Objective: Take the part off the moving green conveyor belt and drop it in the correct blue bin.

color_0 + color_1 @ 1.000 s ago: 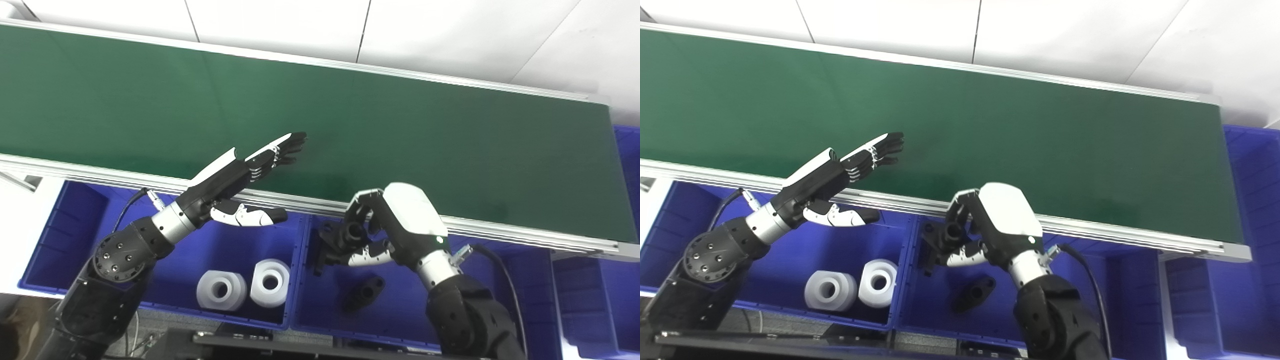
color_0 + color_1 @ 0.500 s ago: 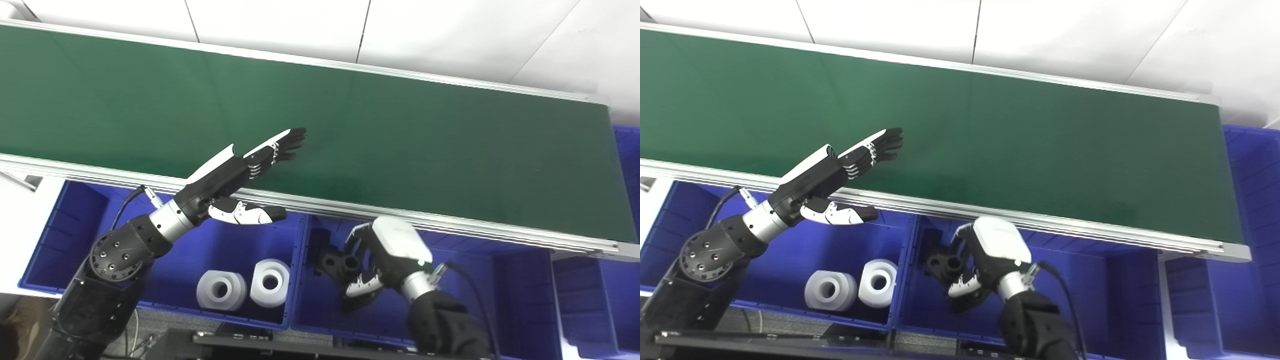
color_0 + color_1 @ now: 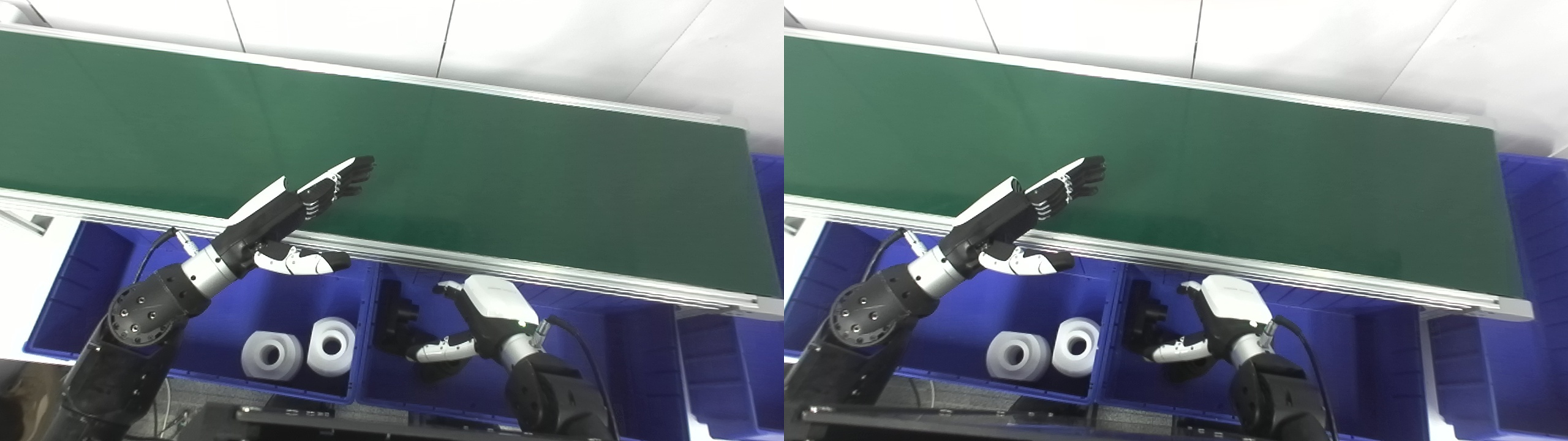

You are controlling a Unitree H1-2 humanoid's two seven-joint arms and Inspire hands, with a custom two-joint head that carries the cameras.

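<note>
A black flanged part lies in the middle blue bin, against its left wall. My right hand hangs low inside that bin just right of the part, open, with its thumb stretched toward the part and nothing in its grasp. A second black part lies under the thumb, mostly hidden. My left hand is open and flat, reaching over the near rail onto the green conveyor belt. No part shows on the belt.
The left blue bin holds two white cylinders. More blue bins stand at the right and past the belt's far right end. The belt's aluminium rail runs above the bins.
My right hand went down from the belt rail into the middle bin with the black part, then opened; the part now lies by the bin's left wall. My left hand barely moved.
</note>
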